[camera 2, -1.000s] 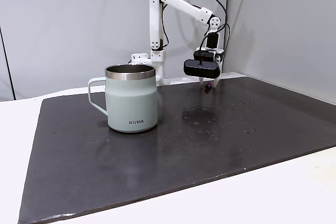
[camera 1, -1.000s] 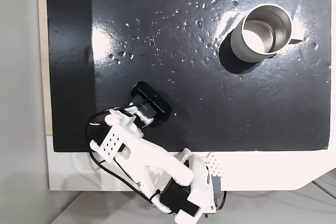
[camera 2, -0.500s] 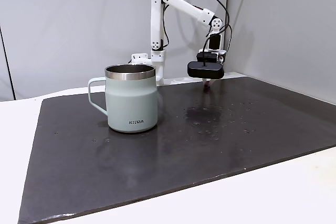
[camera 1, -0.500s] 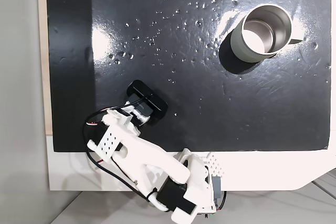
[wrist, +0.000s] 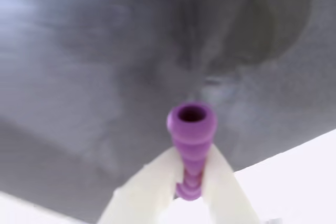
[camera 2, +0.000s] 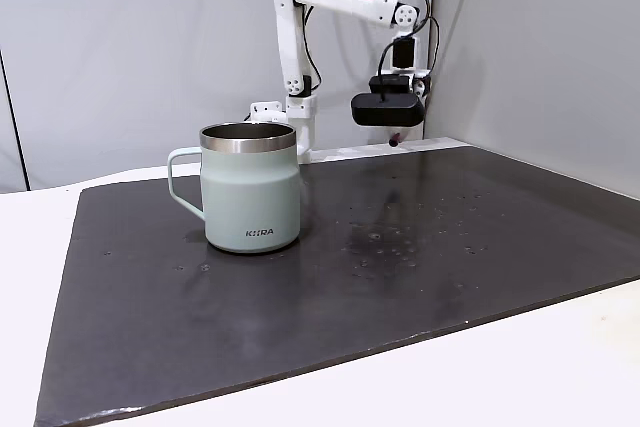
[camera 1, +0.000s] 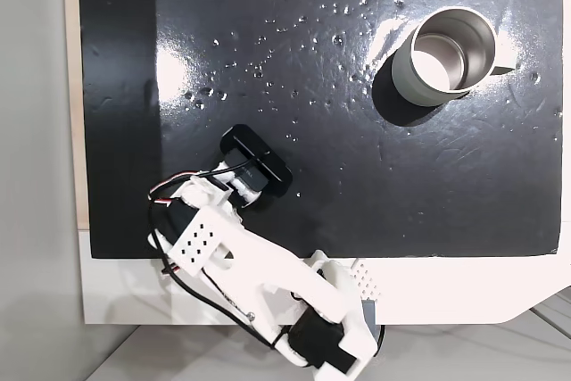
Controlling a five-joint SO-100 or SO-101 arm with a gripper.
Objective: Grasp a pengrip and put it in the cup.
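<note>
In the wrist view the pengrip [wrist: 191,145] stands nearest the lens, a purple ribbed tube with its open end facing the camera; the two pale fingers [wrist: 152,187] press against its lower ribs from either side, so the gripper [wrist: 190,179] is pinching the pengrip, with the upper half of the tube standing free above the fingertips; behind it lies a blurred dark mat [wrist: 79,77] and, at the lower right, a strip of white table [wrist: 294,171].

In the side-on fixed view the cup [camera 2: 251,187] stands closest, upright on the dark mat [camera 2: 330,287], its handle turned to the left and its steel rim showing; further back the white arm [camera 2: 300,47] rises from its base at the far edge of the mat and bends over to the right; the black camera housing [camera 2: 386,109] hangs at its end, with a small dark-purple tip [camera 2: 395,141] just beneath it, held clear above the mat.

In the top-down fixed view the arm [camera 1: 259,265] reaches from the bottom edge onto the mat [camera 1: 312,131]; the gripper end sits under the black housing [camera 1: 257,162] at the lower left, and its fingers cannot be made out there; the cup [camera 1: 446,55] stands well apart at the upper right, its shiny inside open to the camera.
</note>
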